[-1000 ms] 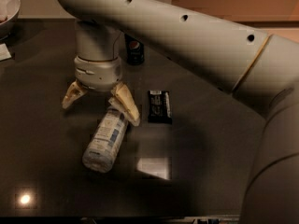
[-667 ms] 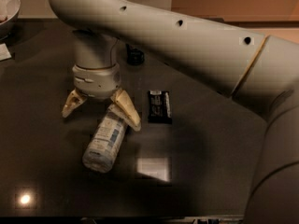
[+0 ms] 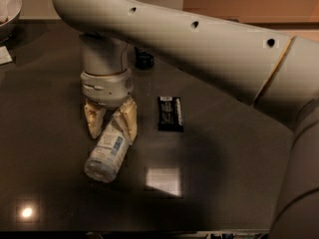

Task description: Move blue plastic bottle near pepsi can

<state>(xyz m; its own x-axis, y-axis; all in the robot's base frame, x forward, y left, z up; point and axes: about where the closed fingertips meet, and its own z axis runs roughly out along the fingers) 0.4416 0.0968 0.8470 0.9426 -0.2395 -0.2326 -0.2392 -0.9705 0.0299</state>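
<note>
With gripper (image 3: 110,123) at left centre closing on only the cap end of the blue plastic bottle (image 3: 105,156), liable to pivot, slip free, or topple the pepsi can (image 3: 144,60) at upper centre.

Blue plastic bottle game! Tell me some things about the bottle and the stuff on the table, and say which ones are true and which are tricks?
1. The blue plastic bottle lies on its side on the dark table. True.
2. The gripper hangs over the pepsi can. False: it is low at the bottle's upper end.
3. The black snack bar lies flat, apart from the bottle. True.
4. The bottle touches the pepsi can. False: the can stands farther back, partly hidden behind the arm.
5. The bowl sits beside the snack bar. False: it is in the top left corner.
</note>
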